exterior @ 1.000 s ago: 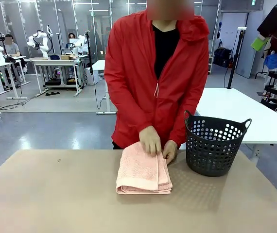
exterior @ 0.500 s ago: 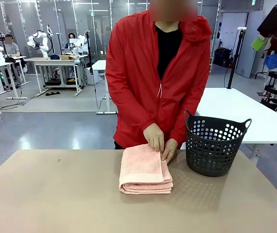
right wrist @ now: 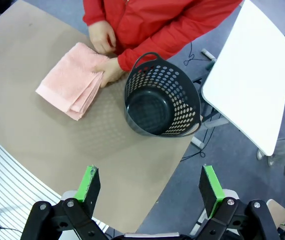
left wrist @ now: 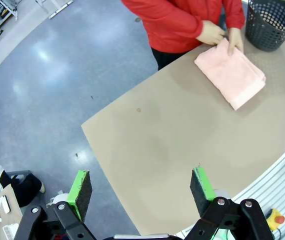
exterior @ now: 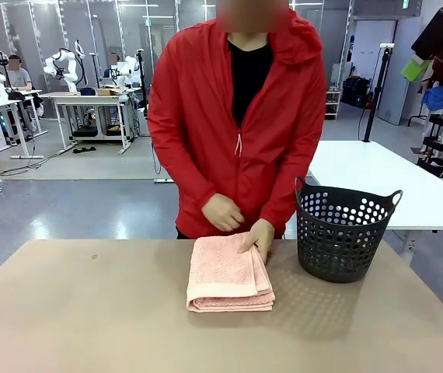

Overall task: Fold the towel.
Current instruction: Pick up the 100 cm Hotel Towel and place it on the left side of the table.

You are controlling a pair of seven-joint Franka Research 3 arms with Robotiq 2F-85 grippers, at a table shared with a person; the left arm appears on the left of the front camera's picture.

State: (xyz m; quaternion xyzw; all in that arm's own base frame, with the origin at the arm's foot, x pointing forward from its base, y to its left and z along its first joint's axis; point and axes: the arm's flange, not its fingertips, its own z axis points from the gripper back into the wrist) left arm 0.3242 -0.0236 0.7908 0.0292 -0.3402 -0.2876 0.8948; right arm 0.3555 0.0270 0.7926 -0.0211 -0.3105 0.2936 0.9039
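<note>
The left hand [left wrist: 140, 192] is hanging released, its green pads [left wrist: 80, 189] standing wide apart with nothing between them, high above the bare near part of the worktop [left wrist: 172, 145]; the right hand [right wrist: 146, 191] is hanging just as released and empty, above the worktop's edge on its own side. Well beyond both robot hands, at the far edge, the towel [exterior: 227, 273] is lying as a compact salmon-pink stack of several layers, its layered edges facing the robot. One of the person's hands [exterior: 259, 235] is resting on the stack's far corner nearest the dark perforated basket [exterior: 343, 232], which is standing upright and empty just beside the towel; the person's other hand [exterior: 221, 212] is hovering loosely curled just above the far edge, apart from the cloth. Judging by the neat stack, the folding is looking nearly finished, and the step in hand seems to be squaring and flattening it. To do that well, the pressing hand should be smoothing from the fold toward the open edges so the layers are lying flush, without dragging the top layer askew, while both robot hands are holding back from the stack.
</note>
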